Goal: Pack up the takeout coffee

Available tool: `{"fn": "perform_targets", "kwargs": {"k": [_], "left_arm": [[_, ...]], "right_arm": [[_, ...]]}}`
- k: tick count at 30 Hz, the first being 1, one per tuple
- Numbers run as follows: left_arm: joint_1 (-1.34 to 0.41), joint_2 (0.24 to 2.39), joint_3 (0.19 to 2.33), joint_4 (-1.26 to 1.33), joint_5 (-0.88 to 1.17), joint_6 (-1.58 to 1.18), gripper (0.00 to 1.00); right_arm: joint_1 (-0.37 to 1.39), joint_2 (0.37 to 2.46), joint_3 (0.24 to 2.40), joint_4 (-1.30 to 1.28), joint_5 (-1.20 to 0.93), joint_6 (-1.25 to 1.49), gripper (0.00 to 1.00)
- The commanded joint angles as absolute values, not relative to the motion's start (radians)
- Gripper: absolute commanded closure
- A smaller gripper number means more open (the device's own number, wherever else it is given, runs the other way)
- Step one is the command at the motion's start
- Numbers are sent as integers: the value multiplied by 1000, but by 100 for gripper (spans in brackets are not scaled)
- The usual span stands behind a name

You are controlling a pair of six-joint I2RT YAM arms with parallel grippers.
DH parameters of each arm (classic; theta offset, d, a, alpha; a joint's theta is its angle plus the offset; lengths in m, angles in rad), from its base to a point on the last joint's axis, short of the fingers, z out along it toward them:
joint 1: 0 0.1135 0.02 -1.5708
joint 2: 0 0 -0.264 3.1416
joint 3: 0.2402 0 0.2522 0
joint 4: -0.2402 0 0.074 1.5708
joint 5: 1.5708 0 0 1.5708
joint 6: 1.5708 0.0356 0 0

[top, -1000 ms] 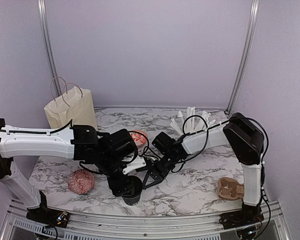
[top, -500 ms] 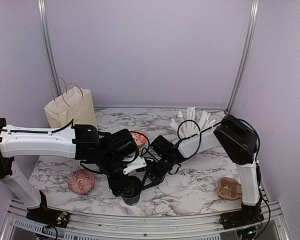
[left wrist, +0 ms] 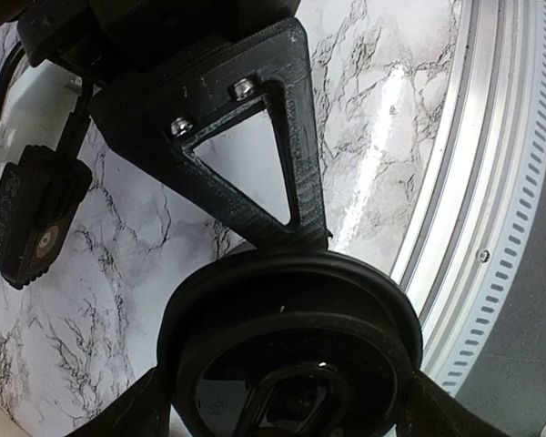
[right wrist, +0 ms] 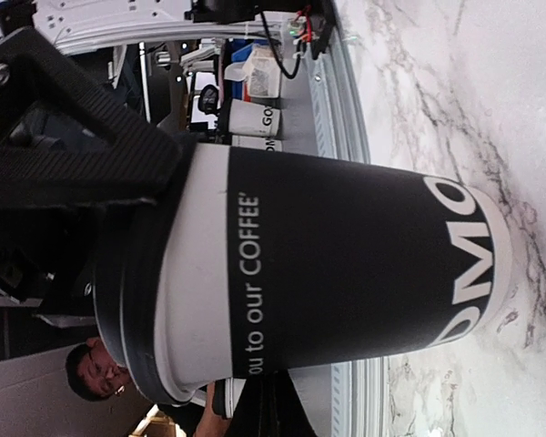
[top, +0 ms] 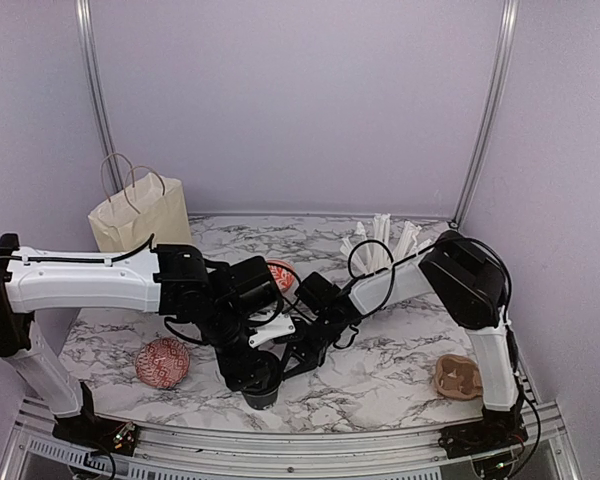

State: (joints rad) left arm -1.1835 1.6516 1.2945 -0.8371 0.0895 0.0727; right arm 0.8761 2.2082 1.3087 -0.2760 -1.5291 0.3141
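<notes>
Now: your left gripper (left wrist: 282,414), spread wide, clamps the lidded cup (right wrist: 346,264) standing on the table (right wrist: 455,73). Your right gripper (left wrist: 296,232), closed, has its tip at the side of the cup, below the lid.

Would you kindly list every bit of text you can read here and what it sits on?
"to our COFFEE": on the cup, start hidden.
"M": large, between two cut-off round letters, near its base.
Print on the white cup behind: "GO".
</notes>
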Motion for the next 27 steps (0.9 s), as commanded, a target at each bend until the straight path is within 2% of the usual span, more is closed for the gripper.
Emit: {"fn": "perform_targets", "kwargs": {"k": [1,6,15,23,27], "left_arm": [[-1198,1932,1261,-665,39,86,19],[-1198,1984,1320,-837,5,87,20],[-1198,2032,1358,-900,-37,94,20],[-1201,1949,1299,-893,-33,74,20],[-1207,1892,1263,-860,-34,57,20]], "right_arm": [[961,2210,1483,-379,-1143,131,99],[898,2112,1446,-348,-1069,99,99],[842,2024,1401,-423,-1032,-26,95],[816,2000,1370,-422,-1051,-25,86],[815,1998,1364,-411,-1038,-17,85]]}}
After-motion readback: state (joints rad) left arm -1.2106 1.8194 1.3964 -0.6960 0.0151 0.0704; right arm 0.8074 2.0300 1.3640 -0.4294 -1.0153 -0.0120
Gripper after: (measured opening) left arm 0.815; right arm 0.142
